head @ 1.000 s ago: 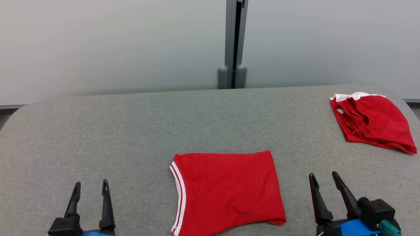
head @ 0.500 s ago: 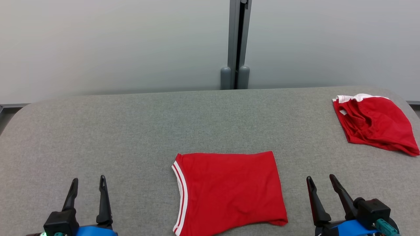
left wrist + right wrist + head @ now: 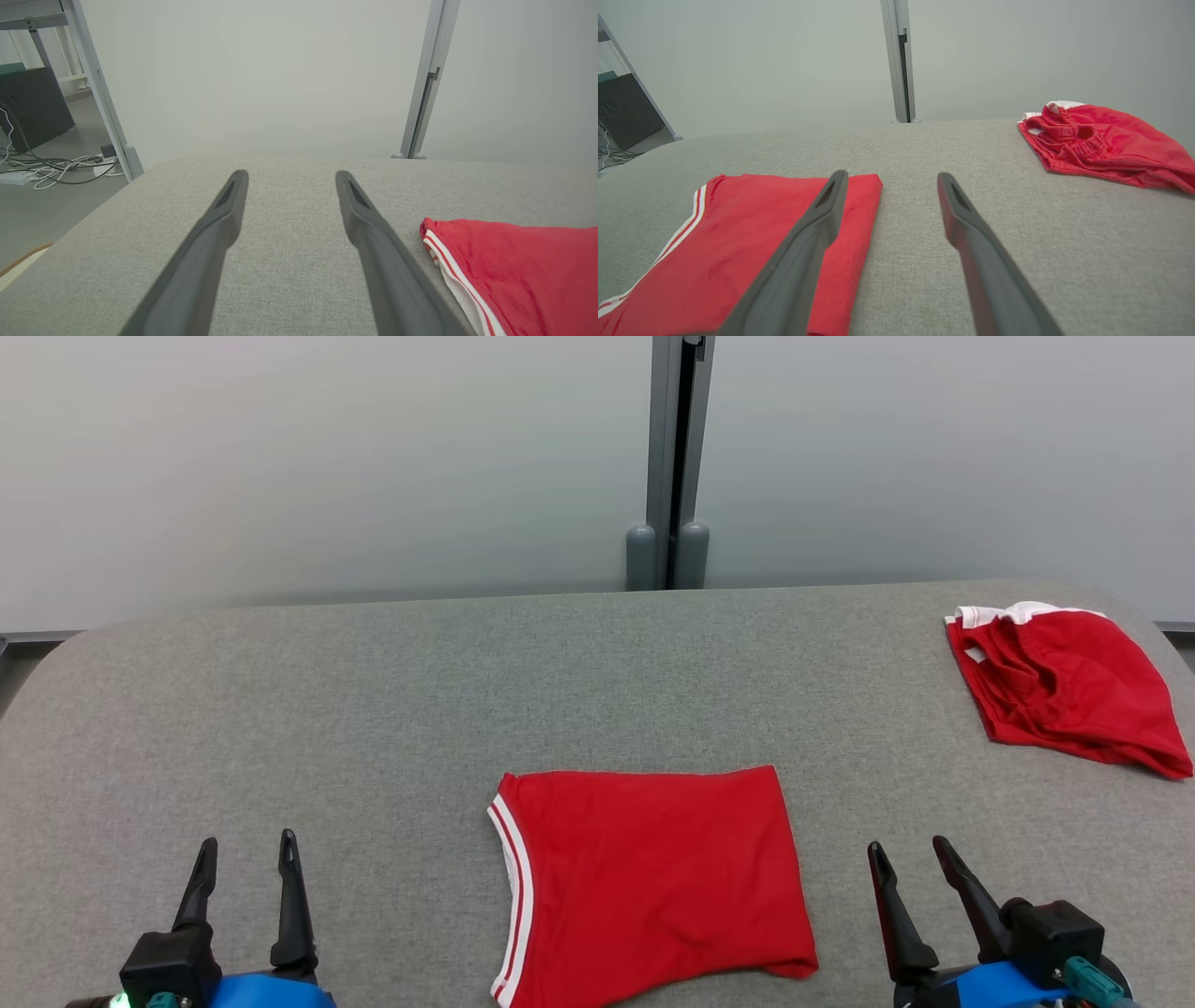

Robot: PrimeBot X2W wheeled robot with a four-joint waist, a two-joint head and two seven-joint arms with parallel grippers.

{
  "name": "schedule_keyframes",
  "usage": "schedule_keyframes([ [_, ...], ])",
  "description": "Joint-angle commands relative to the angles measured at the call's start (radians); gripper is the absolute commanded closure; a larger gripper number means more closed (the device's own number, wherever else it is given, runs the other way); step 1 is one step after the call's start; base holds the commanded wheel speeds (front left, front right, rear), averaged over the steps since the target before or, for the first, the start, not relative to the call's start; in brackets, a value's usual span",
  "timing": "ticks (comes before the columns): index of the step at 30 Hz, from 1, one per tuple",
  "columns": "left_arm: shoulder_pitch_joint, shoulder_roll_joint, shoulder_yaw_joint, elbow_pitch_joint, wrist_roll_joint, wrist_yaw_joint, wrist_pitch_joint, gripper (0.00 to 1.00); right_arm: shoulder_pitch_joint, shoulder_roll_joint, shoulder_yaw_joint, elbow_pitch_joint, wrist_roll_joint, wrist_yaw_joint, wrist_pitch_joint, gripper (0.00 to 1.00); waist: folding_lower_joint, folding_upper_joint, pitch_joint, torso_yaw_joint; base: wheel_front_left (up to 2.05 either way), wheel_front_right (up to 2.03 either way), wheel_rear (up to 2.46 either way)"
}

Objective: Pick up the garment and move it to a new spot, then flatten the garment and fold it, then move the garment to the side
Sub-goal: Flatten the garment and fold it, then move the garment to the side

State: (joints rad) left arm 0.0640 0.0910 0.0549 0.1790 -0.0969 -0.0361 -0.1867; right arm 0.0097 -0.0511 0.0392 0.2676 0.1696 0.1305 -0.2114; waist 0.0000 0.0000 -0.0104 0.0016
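Garment [image 3: 653, 882]: red, white stripes along its left edge, folded to a rough rectangle; lies flat on the grey bench [image 3: 373, 709], near centre, between the two claws; its lower edge runs out of the head view; shallow wrinkles toward the lower right corner.

Left claw [image 3: 247, 845]: lower left of the head view; fingers spread wide, nothing between them; over bare bench, well left of the garment. In the left wrist view the striped edge lies to the right of the fingers, apart from them.

Right claw [image 3: 907, 847]: lower right of the head view; fingers spread, empty; just right of the garment's right edge. In the right wrist view the finger at that view's left overlaps the garment's corner; contact cannot be told; the other finger stands over bare bench.

Crumpled cloth [image 3: 1064, 691]: red with a white band, bunched; at the far right corner of the bench, well apart from the garment.

Post [image 3: 674, 457]: grey, upright, behind the bench, between pale panels; cables [image 3: 46, 170] on the floor beyond the bench's left end.
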Motion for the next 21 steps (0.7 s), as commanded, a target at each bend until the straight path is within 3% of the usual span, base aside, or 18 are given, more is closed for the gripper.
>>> schedule_keyframes([
  [1,0.008,0.006,0.000,-0.002,-0.004,0.001,0.002,0.00,0.006,0.001,-0.001,0.001,-0.002,0.001,0.004,0.00,0.0000,0.0000,0.000,0.000,0.00,0.00,0.00],
  [6,0.011,0.011,-0.004,-0.007,-0.007,0.008,0.009,0.00,0.003,0.001,0.006,0.013,0.001,0.001,0.019,0.00,0.0000,0.0000,-0.001,0.003,0.00,0.00,0.00],
  [14,-0.010,0.014,-0.013,0.004,-0.009,0.016,0.003,0.00,-0.128,0.000,0.026,0.015,-0.020,0.001,0.040,0.00,0.0000,0.0000,0.011,0.015,0.00,0.00,0.00],
  [21,-0.038,0.019,-0.021,0.009,-0.012,0.019,0.000,0.00,-0.260,0.000,0.041,0.141,-0.020,0.001,0.084,0.00,0.0000,0.0000,0.039,0.044,0.00,0.00,0.00],
])
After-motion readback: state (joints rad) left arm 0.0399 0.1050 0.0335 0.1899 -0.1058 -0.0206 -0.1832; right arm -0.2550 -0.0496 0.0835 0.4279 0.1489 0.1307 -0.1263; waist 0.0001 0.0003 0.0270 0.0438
